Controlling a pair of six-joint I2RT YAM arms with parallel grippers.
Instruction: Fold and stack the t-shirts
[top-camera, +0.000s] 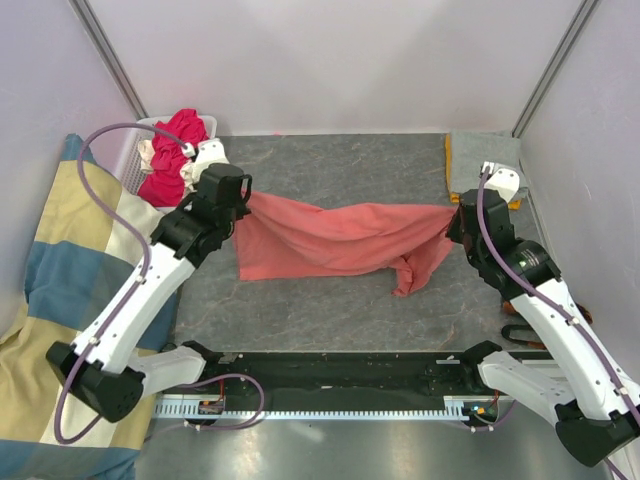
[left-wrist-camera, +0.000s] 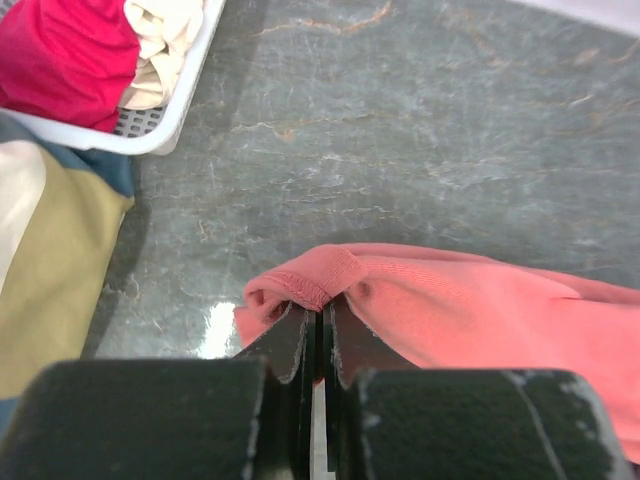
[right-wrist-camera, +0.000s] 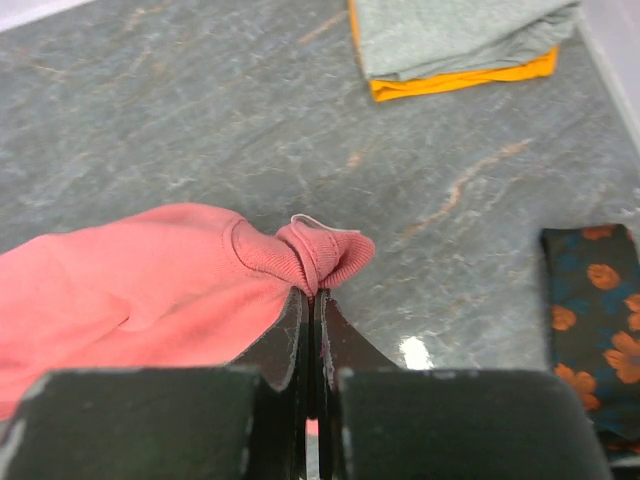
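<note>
Salmon-pink t-shirt (top-camera: 340, 240) stretches across the table (top-camera: 330, 305). Left pincer (left-wrist-camera: 320, 316) and right pincer (right-wrist-camera: 312, 300) each clamp tight on its edge.

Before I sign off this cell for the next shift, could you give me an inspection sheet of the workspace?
Surface: grey marbled tabletop, glossy.
Job's things: salmon-pink cotton t-shirt stretched between the grippers; folded grey t-shirt on orange t-shirt, far right; magenta-red t-shirt and cream t-shirt in white plastic lattice basket.
Clutter: dark floral fabric strip, right edge.
Grippers: left gripper, right gripper, each shut on the pink shirt.
Cables: purple cable along each arm.
Surroundings: yellow, blue and cream striped cushion, left; pale walls.
</note>
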